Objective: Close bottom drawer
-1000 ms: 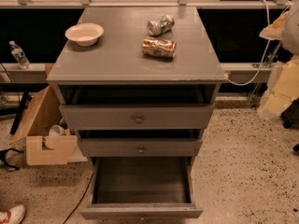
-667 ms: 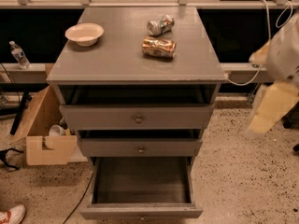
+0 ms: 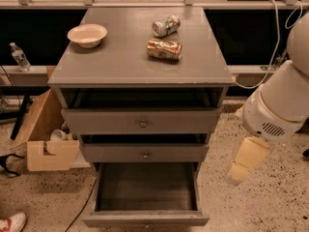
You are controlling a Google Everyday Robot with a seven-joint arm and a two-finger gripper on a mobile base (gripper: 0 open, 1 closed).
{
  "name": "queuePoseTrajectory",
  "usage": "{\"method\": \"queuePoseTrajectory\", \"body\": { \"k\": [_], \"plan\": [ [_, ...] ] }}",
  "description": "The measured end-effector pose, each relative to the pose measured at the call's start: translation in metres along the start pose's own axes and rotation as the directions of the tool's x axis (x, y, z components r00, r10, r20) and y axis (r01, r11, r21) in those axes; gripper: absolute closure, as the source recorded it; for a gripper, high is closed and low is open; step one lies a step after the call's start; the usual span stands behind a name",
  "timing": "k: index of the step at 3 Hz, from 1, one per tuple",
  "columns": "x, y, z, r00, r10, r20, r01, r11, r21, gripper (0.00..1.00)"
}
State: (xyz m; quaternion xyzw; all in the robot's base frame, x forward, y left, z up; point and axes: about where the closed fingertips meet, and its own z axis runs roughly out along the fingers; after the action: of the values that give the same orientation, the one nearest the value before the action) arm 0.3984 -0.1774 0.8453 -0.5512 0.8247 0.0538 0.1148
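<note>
The grey cabinet [image 3: 140,62] has three drawers. The bottom drawer [image 3: 145,220] is pulled far out toward me, and its dark empty inside [image 3: 145,187] shows. Its slim front lies at the lower edge of the view, and its knob is barely visible. The middle drawer [image 3: 145,153] and the top drawer [image 3: 143,122] stand slightly out, each with a small round knob. My arm's white body [image 3: 277,105] hangs at the right of the cabinet. The pale gripper [image 3: 245,161] points down beside the cabinet's right side, level with the middle and bottom drawers and apart from them.
A white bowl [image 3: 87,34] and two crushed cans [image 3: 166,25] [image 3: 164,49] lie on the cabinet top. A cardboard box [image 3: 46,146] stands on the floor to the left, with a water bottle [image 3: 19,57] on the ledge and a shoe [image 3: 12,222] below. A cable [image 3: 275,37] hangs at the right.
My arm has come down and leftward from the right edge, and the gripper now hangs low beside the cabinet. The drawers have not moved.
</note>
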Motion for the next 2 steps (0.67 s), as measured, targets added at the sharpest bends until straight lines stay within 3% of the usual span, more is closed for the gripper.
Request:
{"method": "queuePoseTrajectory", "body": {
  "k": [1,2],
  "plan": [
    [0.001,0.002,0.007,1.0,0.009,0.004,-0.009,0.9999,-0.01,0.0],
    [0.005,0.008,0.062,0.998,0.054,-0.011,-0.055,0.9964,-0.065,0.0]
  ]
}}
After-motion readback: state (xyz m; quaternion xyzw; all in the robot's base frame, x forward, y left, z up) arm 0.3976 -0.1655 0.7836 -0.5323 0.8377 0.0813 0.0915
